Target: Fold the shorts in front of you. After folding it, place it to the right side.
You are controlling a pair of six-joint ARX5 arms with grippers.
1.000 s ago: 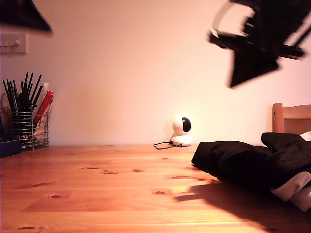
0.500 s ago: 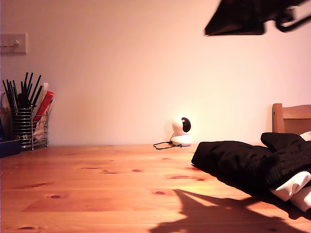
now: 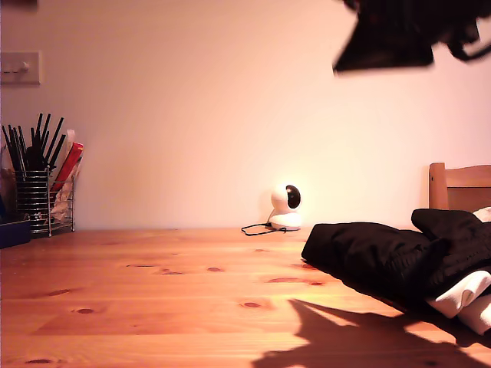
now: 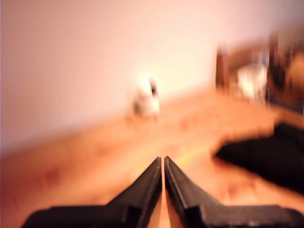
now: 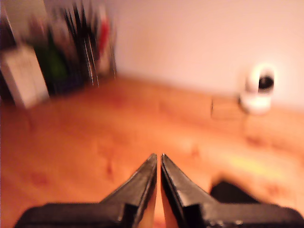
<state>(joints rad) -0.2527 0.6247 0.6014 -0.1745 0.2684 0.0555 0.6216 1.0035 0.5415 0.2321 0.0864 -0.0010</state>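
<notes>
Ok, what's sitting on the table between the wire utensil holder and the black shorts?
In the exterior view, bare wood separates the utensil holder from the shorts; only the small white camera and its cable stand farther back by the wall.

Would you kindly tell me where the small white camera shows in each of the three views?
Exterior view: white camera at the table's far edge, centre.
First wrist view: blurred, by the wall.
Second wrist view: by the wall.
Shared landmark: black shorts.
</notes>
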